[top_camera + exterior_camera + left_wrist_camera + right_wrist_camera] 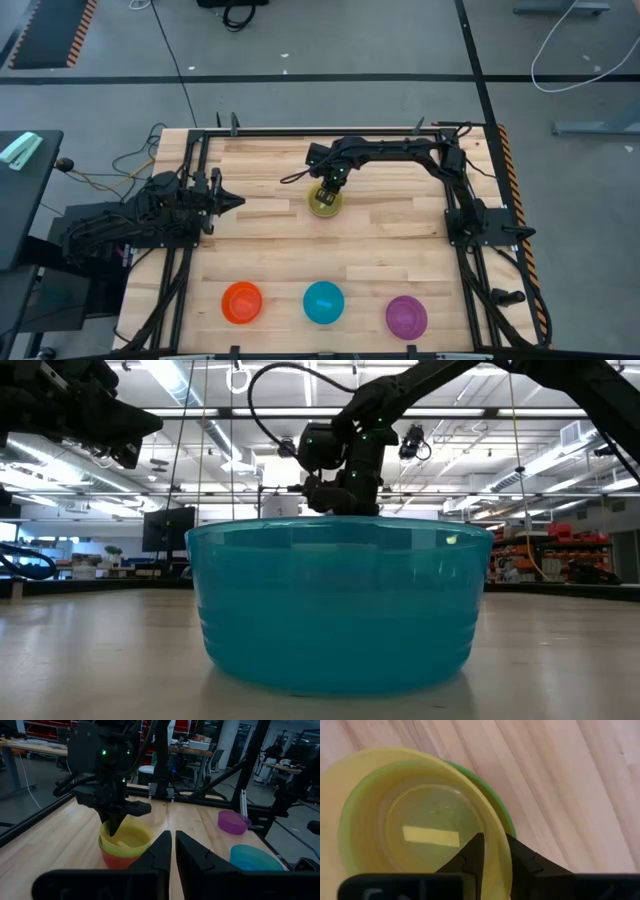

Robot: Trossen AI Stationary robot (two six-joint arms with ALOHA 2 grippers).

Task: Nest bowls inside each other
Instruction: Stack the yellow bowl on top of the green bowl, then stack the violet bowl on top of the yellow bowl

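Inside olive green bowl, yellow bowl, right gripper astride its rim.

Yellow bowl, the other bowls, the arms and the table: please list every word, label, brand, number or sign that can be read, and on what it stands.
No text can be read.
Yellow bowl: a pale rectangle shows at its bottom, with no writing visible.
Shelves behind the table in the low view: too blurred to read.

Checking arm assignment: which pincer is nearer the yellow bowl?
Right. The right pincer is at the yellow bowl, straddling its rim; the left pincer waits well off to its side.
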